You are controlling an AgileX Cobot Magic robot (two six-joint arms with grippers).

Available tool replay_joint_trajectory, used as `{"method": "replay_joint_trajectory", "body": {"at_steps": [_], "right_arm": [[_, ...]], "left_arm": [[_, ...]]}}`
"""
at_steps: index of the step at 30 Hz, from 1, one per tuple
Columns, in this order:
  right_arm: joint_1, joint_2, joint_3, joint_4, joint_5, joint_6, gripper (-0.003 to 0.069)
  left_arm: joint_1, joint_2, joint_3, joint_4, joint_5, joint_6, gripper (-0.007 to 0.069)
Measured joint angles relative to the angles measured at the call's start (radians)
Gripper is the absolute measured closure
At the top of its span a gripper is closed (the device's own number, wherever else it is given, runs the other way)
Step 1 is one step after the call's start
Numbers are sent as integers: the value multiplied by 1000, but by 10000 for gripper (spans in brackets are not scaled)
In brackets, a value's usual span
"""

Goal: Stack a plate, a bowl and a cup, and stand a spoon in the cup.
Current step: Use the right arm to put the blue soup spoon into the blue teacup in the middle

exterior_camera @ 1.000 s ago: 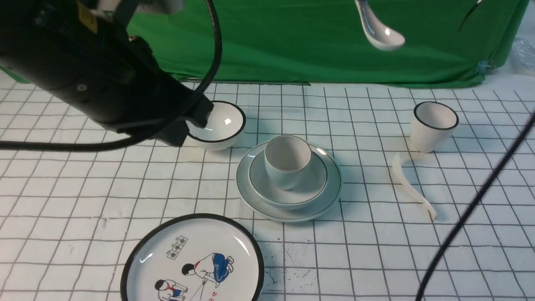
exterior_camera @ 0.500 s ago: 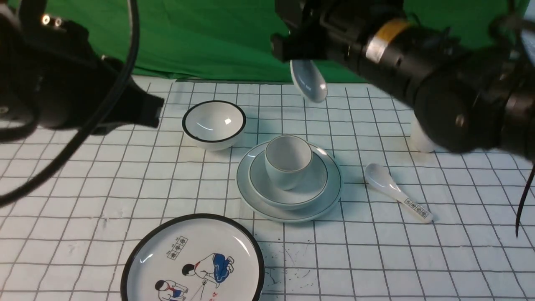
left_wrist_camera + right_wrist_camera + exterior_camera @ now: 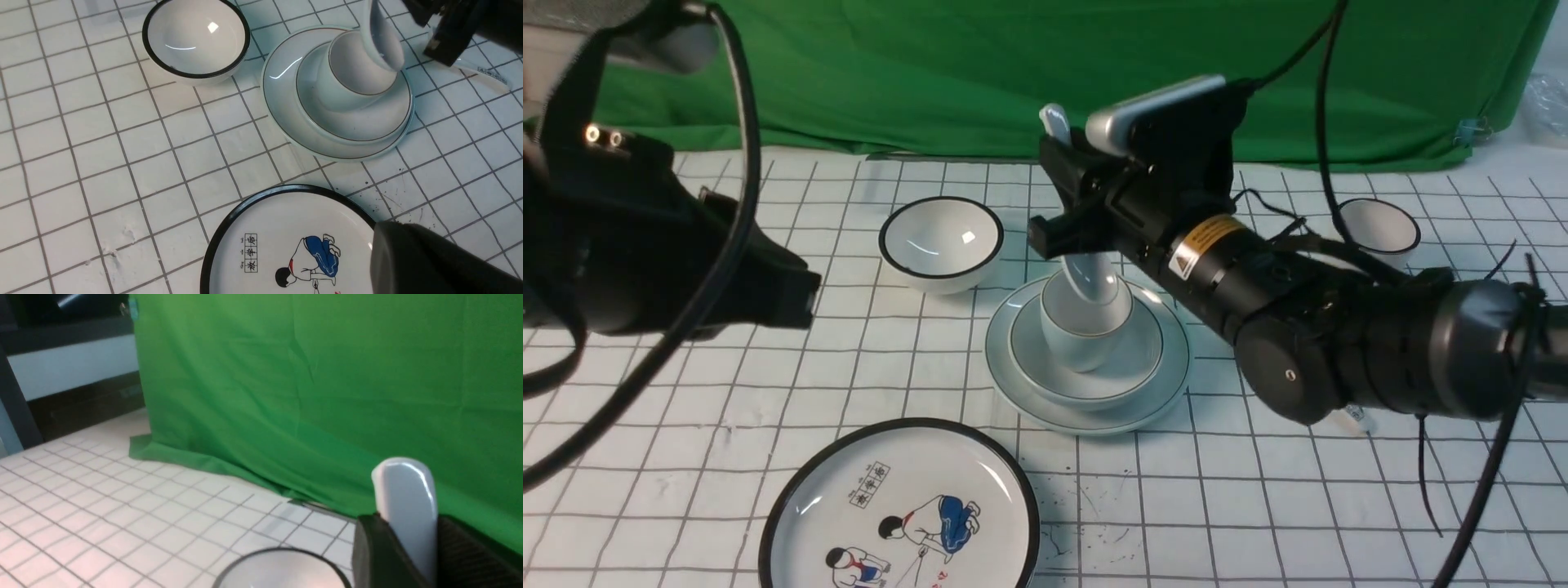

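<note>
The pale plate (image 3: 1013,384) (image 3: 282,102) lies mid-table with the shallow bowl (image 3: 1135,371) (image 3: 367,122) on it. The cup (image 3: 1082,339) (image 3: 347,77) stands in the bowl. My right gripper (image 3: 1058,196) (image 3: 408,547) is shut on the handle of the plain spoon (image 3: 1094,278) (image 3: 404,498) (image 3: 384,41). The spoon hangs upright, scoop down at the cup's mouth near its far rim. I cannot tell whether it touches the cup. My left gripper (image 3: 796,298) (image 3: 429,261) hovers shut and empty at the left, beside the cartoon plate.
A black-rimmed bowl (image 3: 941,241) (image 3: 196,36) stands left of the stack. The cartoon plate (image 3: 898,506) (image 3: 278,228) lies at the near edge. A black-rimmed cup (image 3: 1380,229) stands at the right. The labelled spoon (image 3: 486,73) lies under my right arm. A green cloth hangs behind.
My right gripper has come down and to the left with the spoon, from above the table to the cup's mouth. The left arm has drawn back to the left.
</note>
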Motion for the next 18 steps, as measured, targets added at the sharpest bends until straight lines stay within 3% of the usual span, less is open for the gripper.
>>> {"method": "replay_joint_trajectory", "body": {"at_steps": [18], "right_arm": [[0,105,1,0,-56,-70,461]], "left_arm": [[0,0,3,0,-1,-9,624]]}}
